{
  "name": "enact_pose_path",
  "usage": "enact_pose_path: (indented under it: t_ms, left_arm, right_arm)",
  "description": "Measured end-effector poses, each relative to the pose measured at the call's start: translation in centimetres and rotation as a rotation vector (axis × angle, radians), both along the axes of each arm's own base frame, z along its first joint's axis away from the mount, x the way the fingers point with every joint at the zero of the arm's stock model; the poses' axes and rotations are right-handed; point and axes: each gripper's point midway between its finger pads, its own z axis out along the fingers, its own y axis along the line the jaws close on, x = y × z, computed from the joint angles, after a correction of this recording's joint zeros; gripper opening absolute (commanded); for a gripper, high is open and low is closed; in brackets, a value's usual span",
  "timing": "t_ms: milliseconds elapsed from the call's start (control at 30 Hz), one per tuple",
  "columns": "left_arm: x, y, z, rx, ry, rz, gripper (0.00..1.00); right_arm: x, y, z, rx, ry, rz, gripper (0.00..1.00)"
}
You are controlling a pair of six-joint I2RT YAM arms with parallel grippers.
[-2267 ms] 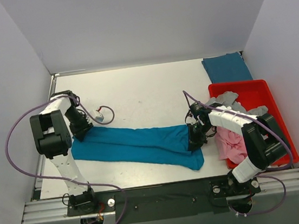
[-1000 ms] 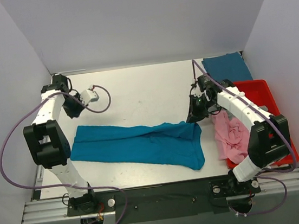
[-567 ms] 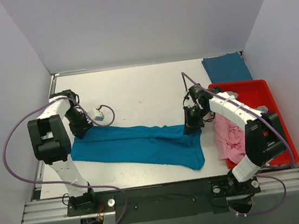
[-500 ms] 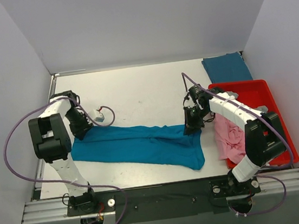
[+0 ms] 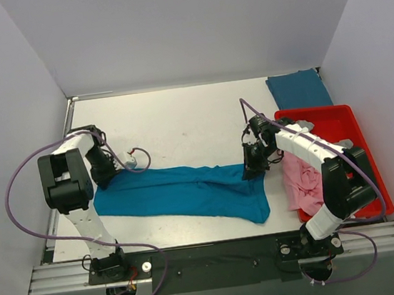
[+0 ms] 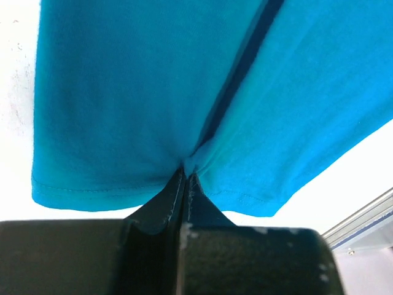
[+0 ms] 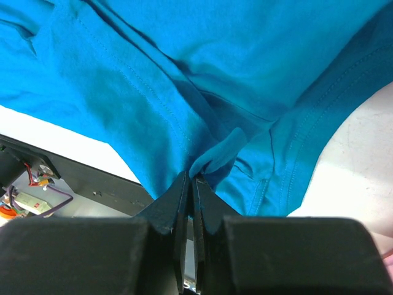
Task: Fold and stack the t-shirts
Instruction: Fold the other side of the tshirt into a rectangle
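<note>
1. Progress: judging as early, with only one folded teal t-shirt lying just behind the red tray.
2. Working now on a second teal t-shirt, lying stretched long and flat on the worktop left of the tray.
3. Clamping the hem at its end far from the tray in the left gripper; pinching a bunched fold at its tray-side end in the right gripper, jaws pressed together on cloth.
4. Leaving a pink t-shirt crumpled, spilling over the tray's left rim.
5. Remaining, likely: folding this one, stacking it, then handling the rest.

You have two teal shirts: spread shirt at 6 o'clock, folded shirt at 1 o'clock. One pink shirt and one tray, both at 3 o'clock.
</note>
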Motion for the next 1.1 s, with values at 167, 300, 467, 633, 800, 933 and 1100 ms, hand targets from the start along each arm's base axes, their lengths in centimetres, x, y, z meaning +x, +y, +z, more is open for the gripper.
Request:
enact_pose_path:
  t_ms: [167,300,467,633,800,933,1100]
  left_arm:
    - [0.0,0.1,0.1,0.003,-0.002,0.000,0.00]
    - [0.7,0.3,0.5,0.012,-0.024,0.027,0.00]
    - [3.8,0.6,2.4,0.027,-0.157,0.074,0.00]
    - [6.4,0.5,4.9,0.017,-0.281,0.105,0.00]
    - [10.4,0.5,7.1,0.008,-0.448,0.164,0.00]
    - [14.1,0.3,8.3,0.000,-0.605,0.218,0.00]
    - [15.5,-0.2,9.4,-0.024,-0.687,0.234,0.00]
  right_arm:
    - [0.1,0.0,0.0,0.002,-0.005,0.000,0.00]
    - [0.1,-0.1,-0.1,0.001,-0.001,-0.003,0.00]
    - [0.3,-0.5,-0.1,0.001,-0.002,-0.021,0.00]
    - [0.4,-0.7,0.0,0.000,0.000,-0.026,0.00]
    - [1.8,-1.0,1.3,0.013,-0.026,-0.048,0.00]
    - [5.4,-1.6,4.4,0.043,-0.124,-0.086,0.00]
    - [5.7,-1.4,5.4,0.066,-0.156,-0.049,0.00]
